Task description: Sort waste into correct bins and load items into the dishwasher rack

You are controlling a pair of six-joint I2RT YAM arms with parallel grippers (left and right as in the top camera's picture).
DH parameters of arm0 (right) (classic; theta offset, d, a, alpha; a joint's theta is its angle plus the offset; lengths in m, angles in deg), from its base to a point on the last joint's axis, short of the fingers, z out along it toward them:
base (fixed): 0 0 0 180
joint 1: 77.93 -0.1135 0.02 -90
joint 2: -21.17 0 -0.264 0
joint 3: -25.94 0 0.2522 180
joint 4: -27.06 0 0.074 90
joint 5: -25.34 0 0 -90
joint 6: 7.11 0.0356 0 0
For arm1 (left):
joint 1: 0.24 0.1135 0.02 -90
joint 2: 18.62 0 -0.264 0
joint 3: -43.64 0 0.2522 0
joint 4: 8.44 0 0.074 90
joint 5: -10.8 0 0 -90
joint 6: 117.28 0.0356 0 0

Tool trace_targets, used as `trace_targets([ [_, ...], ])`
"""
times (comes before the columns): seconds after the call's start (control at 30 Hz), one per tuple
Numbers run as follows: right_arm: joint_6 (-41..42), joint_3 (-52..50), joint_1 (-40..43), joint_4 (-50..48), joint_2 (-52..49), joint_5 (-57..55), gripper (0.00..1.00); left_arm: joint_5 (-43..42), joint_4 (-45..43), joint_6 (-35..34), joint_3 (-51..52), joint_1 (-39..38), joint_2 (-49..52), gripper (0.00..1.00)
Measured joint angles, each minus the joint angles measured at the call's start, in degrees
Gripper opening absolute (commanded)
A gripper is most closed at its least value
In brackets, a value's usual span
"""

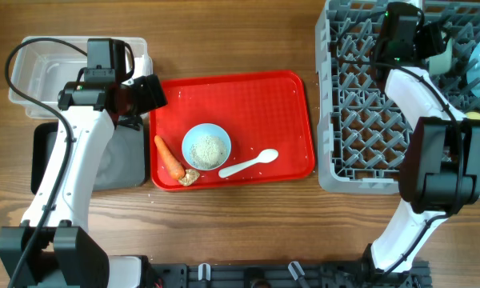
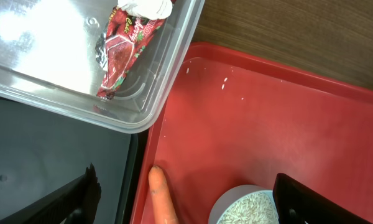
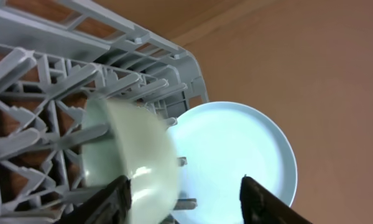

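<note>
Your right gripper has its fingers spread at the far right corner of the dishwasher rack. The pale green bowl leans on edge among the pegs there, just beside the pale blue plate and seemingly free of the grip. Lift straight up out of the rack so neither finger clips the bowl's rim or tips it. Your left gripper, also spread wide, hangs well left of the rack behind the carrot. Centre a finger on each side of the carrot before closing.
</note>
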Motion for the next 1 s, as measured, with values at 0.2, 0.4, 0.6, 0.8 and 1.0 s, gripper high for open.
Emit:
trace_targets([
  [0.2, 6.47, 0.00, 0.04, 1.38, 0.02, 0.31, 0.69, -2.01, 0.13, -0.02, 0.00, 0.00, 0.00, 0.93],
  [0.4, 16.28, -0.07, 0.07, 13.00, 3.69, 13.94, 0.70, -7.76, 0.13, -0.22, 0.00, 0.00, 0.00, 1.00],
  [0.6, 24.59, -0.07, 0.02, 20.37, 10.97, 40.37, 0.69, -11.21, 0.11, -0.39, 0.00, -1.46, 0.00, 1.00],
  [0.8, 31.98, -0.04, -1.36, 25.24, 13.07, 54.10, 0.68, -8.52, 0.07, -0.39, 0.00, -9.62, 0.70, 0.99],
  [1.0, 34.14, -0.07, -3.67, 28.68, 13.07, 57.92, 0.68, -6.03, -1.46, -0.37, 0.00, -19.10, 5.29, 1.00],
])
